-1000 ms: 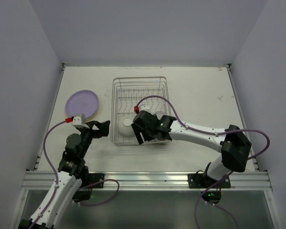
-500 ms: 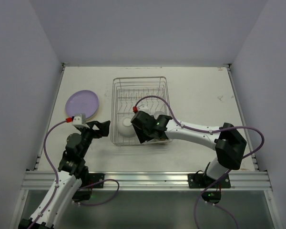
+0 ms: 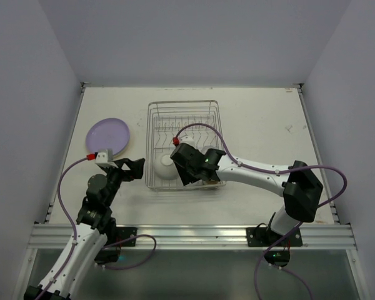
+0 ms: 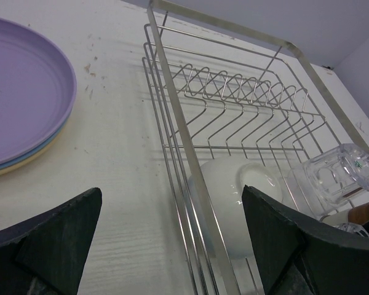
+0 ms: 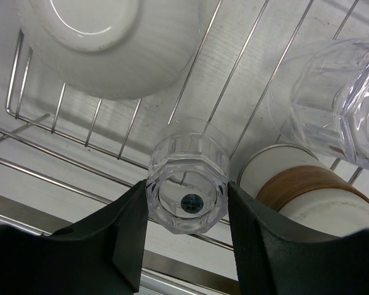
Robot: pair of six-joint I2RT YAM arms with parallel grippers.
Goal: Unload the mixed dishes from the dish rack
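- The right gripper (image 5: pixel 187 192) is down in the near end of the rack (image 3: pixel 182 105), jaws partway in and clamped on a small clear glass (image 5: pixel 187 184); one finger (image 5: pixel 114 246) lies against its left side and the other against its right.
- That glass sits squarely between the jaws, its base towards the wrist camera (a dark round sticker shows through it), with the rack's wires under it.
- A white bowl (image 5: pixel 86 37) rests upside down just beyond and to the left of the glass, apart from the fingers.
- A cup (image 5: pixel 307 190) with a brown band lies just right of the gripped glass, close to the right finger; whether they touch I cannot tell.
- Another glass (image 5: pixel 338 104) lies beyond the cup, clear of the jaws.
- The left gripper (image 4: pixel 172 203) hangs over the table (image 3: pixel 256 119) just left of the rack, jaws fully apart and holding nothing (bare tabletop and the rack's side between them).
- The plates (image 4: pixel 18 92) are stacked on the table left of the rack, purple on top, with blue and tan edges showing beneath, ahead and to the left of the left jaws.
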